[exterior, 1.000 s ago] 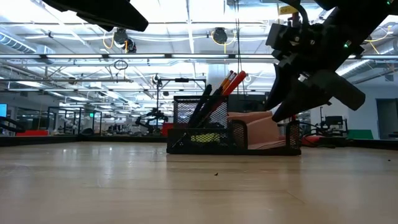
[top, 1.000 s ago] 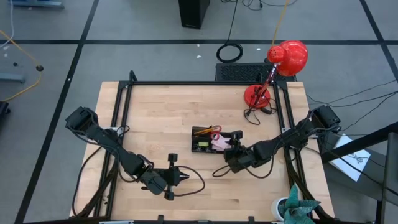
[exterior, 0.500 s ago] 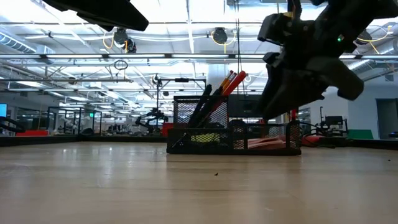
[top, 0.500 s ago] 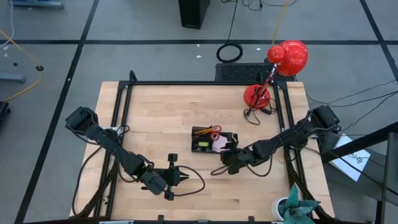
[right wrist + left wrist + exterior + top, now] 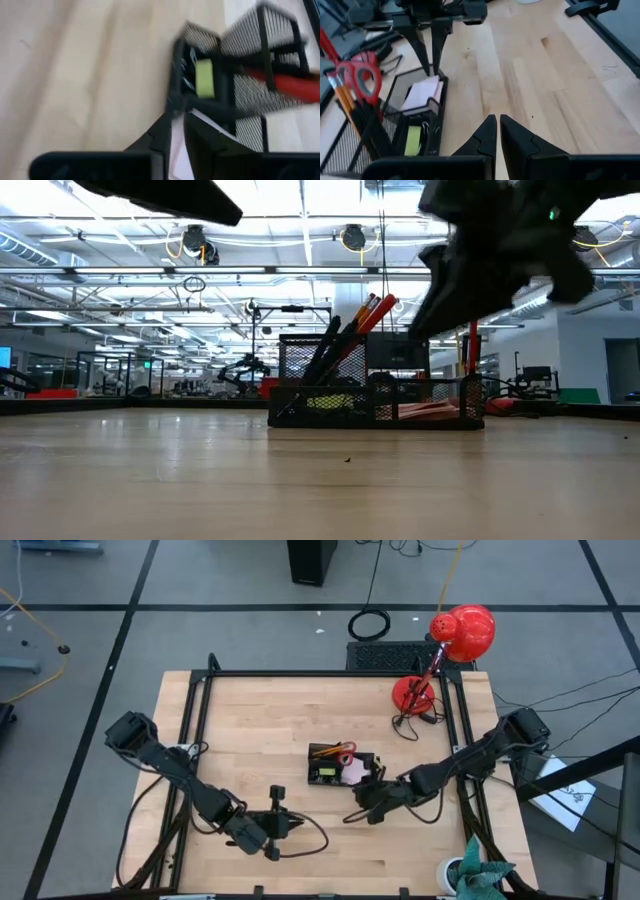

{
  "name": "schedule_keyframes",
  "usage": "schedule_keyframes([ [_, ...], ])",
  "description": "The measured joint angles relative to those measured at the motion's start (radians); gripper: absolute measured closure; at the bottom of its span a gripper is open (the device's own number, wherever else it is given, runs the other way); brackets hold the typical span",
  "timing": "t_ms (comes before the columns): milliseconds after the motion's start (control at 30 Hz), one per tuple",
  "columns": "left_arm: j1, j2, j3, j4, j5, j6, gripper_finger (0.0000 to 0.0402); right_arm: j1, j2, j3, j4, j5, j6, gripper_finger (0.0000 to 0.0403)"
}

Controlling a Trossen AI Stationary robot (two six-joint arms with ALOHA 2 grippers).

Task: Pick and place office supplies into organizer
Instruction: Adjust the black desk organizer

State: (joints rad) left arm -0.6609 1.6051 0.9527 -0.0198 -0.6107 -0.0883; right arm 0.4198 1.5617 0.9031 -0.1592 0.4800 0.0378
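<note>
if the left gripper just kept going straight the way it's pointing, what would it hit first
Probably nothing close: the shut left gripper points across bare table. The organizer sits off to one side of that line. The right gripper lies farther ahead, though depth is hard to judge.

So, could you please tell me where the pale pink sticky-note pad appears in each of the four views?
High view: the pale pink sticky-note pad lies in the black mesh organizer, mid-table.
Low view: a pink sliver behind the mesh, right of centre.
Left wrist view: upper left.
Right wrist view: bottom centre, blurred.
Shared landmark: the red-handled scissors standing in the organizer.
</note>
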Motion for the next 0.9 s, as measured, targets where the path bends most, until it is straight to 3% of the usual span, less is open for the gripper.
schedule_keyframes([
  [167, -0.008, 0.0, 0.0, 0.053, 0.011, 0.085, 0.0371, 0.004, -0.064, 0.0, 0.044, -0.074, -0.036, 0.0399],
  [467, -0.01, 0.0, -0.068, 0.206, 0.009, 0.227, 0.0371, -0.001, -0.232, -0.126, 0.072, -0.062, 0.003, 0.0401],
  [533, 0.008, 0.0, -0.109, 0.295, 0.063, 0.264, 0.0371, -0.001, -0.283, -0.182, 0.147, -0.062, 0.009, 0.0402],
  [633, 0.058, 0.0, -0.177, 0.457, 0.222, 0.28, 0.0371, 0.01, -0.348, -0.275, 0.315, -0.064, 0.033, 0.0401],
  [733, 0.126, 0.008, -0.22, 0.559, 0.368, 0.223, 0.0371, 0.019, -0.373, -0.357, 0.479, -0.127, 0.067, 0.0402],
  [900, 0.222, 0.039, -0.269, 0.55, 0.391, 0.097, 0.0371, 0.052, -0.314, -0.431, 0.585, -0.145, 0.169, 0.0402],
])
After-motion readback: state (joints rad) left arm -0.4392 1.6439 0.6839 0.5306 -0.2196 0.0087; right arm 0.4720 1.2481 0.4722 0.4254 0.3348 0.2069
